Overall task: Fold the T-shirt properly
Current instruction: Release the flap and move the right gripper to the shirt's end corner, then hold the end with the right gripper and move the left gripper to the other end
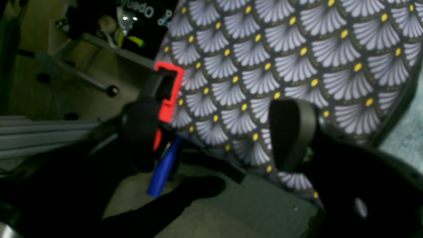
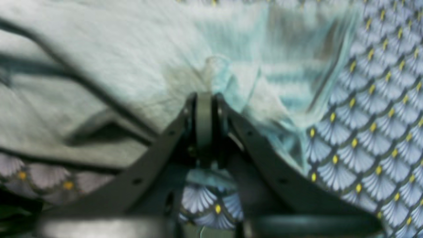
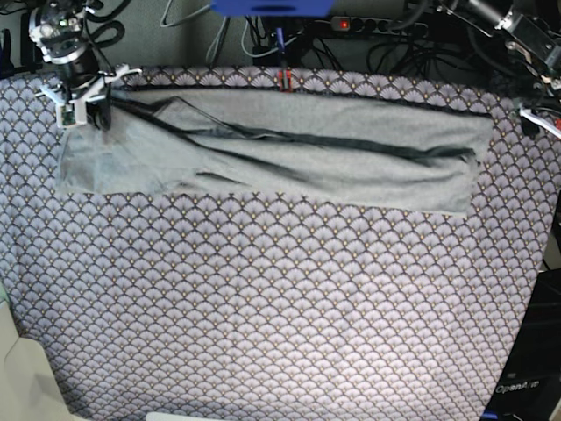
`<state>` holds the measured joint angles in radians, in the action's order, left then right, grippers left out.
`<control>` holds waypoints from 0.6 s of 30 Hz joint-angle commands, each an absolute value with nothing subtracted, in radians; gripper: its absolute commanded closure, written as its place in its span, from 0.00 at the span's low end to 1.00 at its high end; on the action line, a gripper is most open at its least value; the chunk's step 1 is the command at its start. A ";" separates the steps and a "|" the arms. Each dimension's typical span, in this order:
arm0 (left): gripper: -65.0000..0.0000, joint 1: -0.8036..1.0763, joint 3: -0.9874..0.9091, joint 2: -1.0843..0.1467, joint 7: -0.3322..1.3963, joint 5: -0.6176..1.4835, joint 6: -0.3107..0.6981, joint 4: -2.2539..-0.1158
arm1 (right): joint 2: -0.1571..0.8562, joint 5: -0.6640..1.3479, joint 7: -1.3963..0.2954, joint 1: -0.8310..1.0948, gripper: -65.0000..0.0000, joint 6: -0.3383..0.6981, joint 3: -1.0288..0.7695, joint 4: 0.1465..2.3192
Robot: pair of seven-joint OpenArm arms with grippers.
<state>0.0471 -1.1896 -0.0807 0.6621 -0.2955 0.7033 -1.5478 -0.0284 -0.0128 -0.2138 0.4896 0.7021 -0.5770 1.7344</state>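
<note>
Nearest the base camera, the tablecloth (image 3: 280,333) with its fan-scale pattern and yellow dots covers the whole work surface, its front part bare of other items. Further back, the T-shirt (image 3: 289,153) lies as a long, folded band across the far part of the cloth, running from the view's left side almost to the right edge, with dark seam lines showing along its length.

At the band's left end, the right gripper (image 3: 86,107) holds the fabric up above the table. In the right wrist view, its jaws are drawn together with a pinch of grey cloth bunched at the tips (image 2: 205,96); the T-shirt (image 2: 115,66) fans out from that point, and the tablecloth (image 2: 370,132) is exposed beside it.

At the far right corner, the left gripper (image 3: 536,114) sits at the table edge, apart from the shirt's right end. In the left wrist view, only one dark finger (image 1: 292,132) is clearly seen, over the tablecloth (image 1: 281,56), with nothing in its grasp; the gripper is open. A red clamp (image 1: 168,94) grips the cloth's edge there, with a blue handle (image 1: 163,172) below it. Behind the table, a second red clamp (image 3: 283,81) sits at the far edge, beyond it cables and a power strip (image 3: 368,24).
</note>
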 commanded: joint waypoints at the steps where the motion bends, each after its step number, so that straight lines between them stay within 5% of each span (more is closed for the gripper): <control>1: 0.21 0.042 -1.191 -0.097 0.644 -0.286 0.698 -1.563 | -0.024 0.001 -0.191 0.486 1.00 0.698 -0.581 1.733; 12: 0.21 0.044 -1.190 -0.097 0.644 -0.286 0.698 -1.563 | -0.022 -0.001 -0.197 0.489 1.00 0.698 -0.582 1.713; 18: 0.21 0.042 -1.158 -0.097 0.644 -0.286 0.698 -1.563 | -0.010 -0.001 -0.199 0.486 0.87 0.698 -0.582 1.715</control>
<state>0.0490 -1.1538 -0.0803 0.6613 -0.2913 0.7040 -1.5478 -0.0170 -0.0177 -0.2169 0.4828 0.7017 -0.5762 1.6951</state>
